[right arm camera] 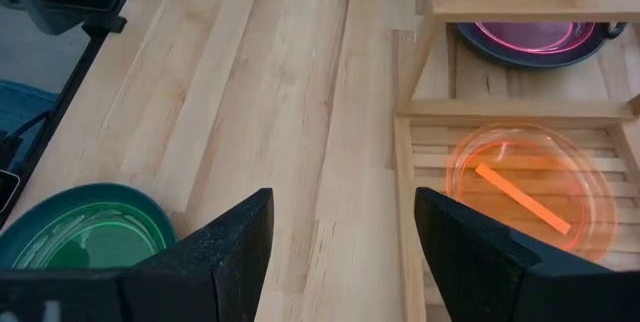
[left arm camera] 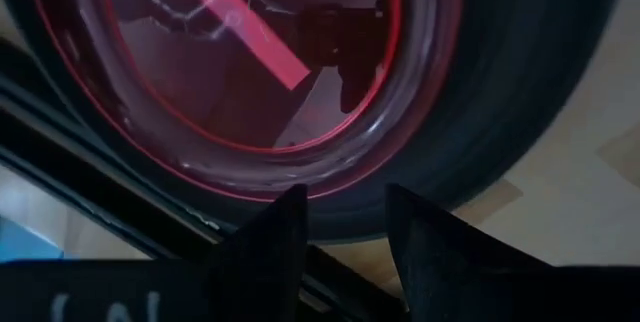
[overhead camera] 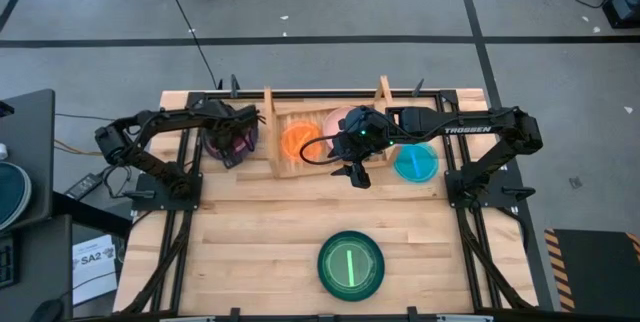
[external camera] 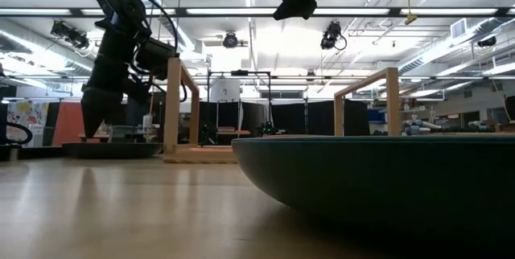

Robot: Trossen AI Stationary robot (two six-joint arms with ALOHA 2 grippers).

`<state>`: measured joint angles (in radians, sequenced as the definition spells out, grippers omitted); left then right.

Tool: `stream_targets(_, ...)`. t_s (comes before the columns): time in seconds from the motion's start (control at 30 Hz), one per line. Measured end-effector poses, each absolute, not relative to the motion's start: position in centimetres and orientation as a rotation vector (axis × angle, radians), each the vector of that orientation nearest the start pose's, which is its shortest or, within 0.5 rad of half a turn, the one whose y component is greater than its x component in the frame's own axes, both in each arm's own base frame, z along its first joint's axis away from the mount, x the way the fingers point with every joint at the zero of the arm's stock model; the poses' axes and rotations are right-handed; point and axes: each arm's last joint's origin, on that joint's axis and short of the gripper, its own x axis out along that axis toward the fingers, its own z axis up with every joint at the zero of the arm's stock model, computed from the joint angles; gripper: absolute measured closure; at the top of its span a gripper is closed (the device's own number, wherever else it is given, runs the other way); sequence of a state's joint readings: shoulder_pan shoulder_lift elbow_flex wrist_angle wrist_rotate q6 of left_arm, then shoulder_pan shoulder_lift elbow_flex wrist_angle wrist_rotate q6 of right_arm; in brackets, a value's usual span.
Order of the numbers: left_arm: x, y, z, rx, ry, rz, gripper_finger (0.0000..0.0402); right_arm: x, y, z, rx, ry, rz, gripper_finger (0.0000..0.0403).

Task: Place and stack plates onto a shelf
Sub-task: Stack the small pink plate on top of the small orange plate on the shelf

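A dark plate with a red-pink inside [left arm camera: 300, 72] lies flat on the table [overhead camera: 260, 232], just left of the wooden shelf [overhead camera: 285, 167]. My left gripper [left arm camera: 345, 237] hangs open over this plate's rim [overhead camera: 232, 140], pointing steeply down; I see no touch. An orange plate [right arm camera: 525, 197] lies on the shelf's slats. Beside it is a pink plate [overhead camera: 338, 119], partly hidden by my right arm. My right gripper [right arm camera: 345, 252] is open, high above the shelf's near edge [overhead camera: 355, 172]. A cyan plate [overhead camera: 415, 162] lies right of the shelf and a green plate [overhead camera: 351, 264] lies near the front edge.
The shelf's two upright side boards [external camera: 173, 106] [external camera: 392, 102] stand between the plates. The green plate [external camera: 378, 178] fills the low view's foreground. Bare tabletop lies between the shelf and the green plate. Black frame rails [overhead camera: 180, 252] run along both table sides.
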<state>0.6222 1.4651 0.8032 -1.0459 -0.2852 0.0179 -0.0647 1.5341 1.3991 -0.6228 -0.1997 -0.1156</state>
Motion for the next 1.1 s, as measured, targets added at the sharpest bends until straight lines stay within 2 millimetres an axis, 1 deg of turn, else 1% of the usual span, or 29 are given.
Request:
stream_targets(0.2,16.9,12.6,16.8,-0.204,1.741,0.559,0.026,33.1,-1.6,32.8,-0.01,0.743,0.172,0.0155)
stream_targets(0.33,17.2,12.6,16.7,-0.22,1.709,0.487,0.026,33.1,-1.6,32.8,-0.01,0.743,0.172,0.0155)
stream_targets(0.53,16.6,12.1,15.4,-0.19,1.732,0.428,0.026,33.1,-1.6,32.8,-0.01,0.744,0.172,0.0155)
stream_targets(0.6,16.4,12.0,15.0,-0.185,1.729,0.43,0.026,33.1,-1.6,32.8,-0.01,0.744,0.172,0.0155)
stream_targets(0.8,16.3,12.2,15.0,-0.135,1.749,0.5,0.026,33.1,-1.6,32.8,-0.009,0.743,0.169,0.0155)
stream_targets(1.1,16.7,12.5,15.0,-0.093,1.711,0.501,0.026,33.1,-1.8,32.7,-0.028,0.749,0.121,0.0155)
